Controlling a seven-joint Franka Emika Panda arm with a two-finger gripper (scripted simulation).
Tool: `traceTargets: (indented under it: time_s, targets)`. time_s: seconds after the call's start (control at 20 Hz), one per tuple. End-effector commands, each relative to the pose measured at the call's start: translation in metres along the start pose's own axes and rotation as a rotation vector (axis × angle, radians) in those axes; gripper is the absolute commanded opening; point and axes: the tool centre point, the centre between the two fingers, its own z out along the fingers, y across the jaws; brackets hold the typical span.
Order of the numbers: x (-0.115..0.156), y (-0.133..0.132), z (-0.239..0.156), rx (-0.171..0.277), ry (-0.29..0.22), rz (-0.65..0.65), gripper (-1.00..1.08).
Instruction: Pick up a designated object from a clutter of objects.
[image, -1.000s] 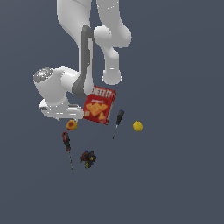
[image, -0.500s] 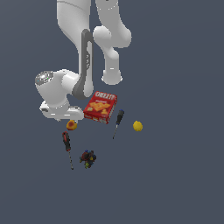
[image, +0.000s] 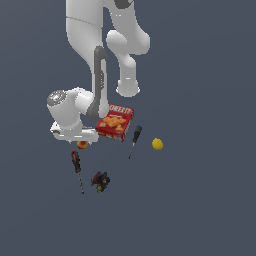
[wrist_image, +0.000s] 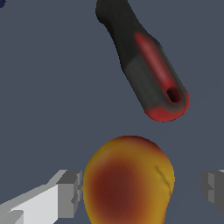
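The designated object, a small orange-yellow peach with a red blush, lies just under the white hand in the exterior view. In the wrist view the peach fills the space between the two grey fingertips. My gripper is open and straddles it; one finger is close beside it and the other stands apart. In the exterior view the gripper is mostly hidden under the hand. The rest of the clutter of objects lies around the peach.
A red cracker box lies beside the hand on the exterior view's right. A red-handled screwdriver lies close to the peach. Farther off are a dark-handled screwdriver, a yellow ball and a small dark toy.
The hand has come down a little toward the peach. The cracker box looks slightly flatter than a second ago. The other objects have not moved.
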Motion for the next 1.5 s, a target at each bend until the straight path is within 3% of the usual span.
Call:
traceTargets:
  time_s: [0.0, 0.05, 0.85, 1.45]
  targets:
    - [-0.004, 0.007, 0.005, -0.003, -0.005, 0.012, 1.00]
    - [-0.004, 0.007, 0.005, -0.003, -0.005, 0.012, -1.00]
    - [-0.002, -0.001, -0.005, -0.002, 0.002, 0.004, -1.00]
    - [-0.017, -0.026, -0.063, -0.001, 0.002, 0.006, -1.00]
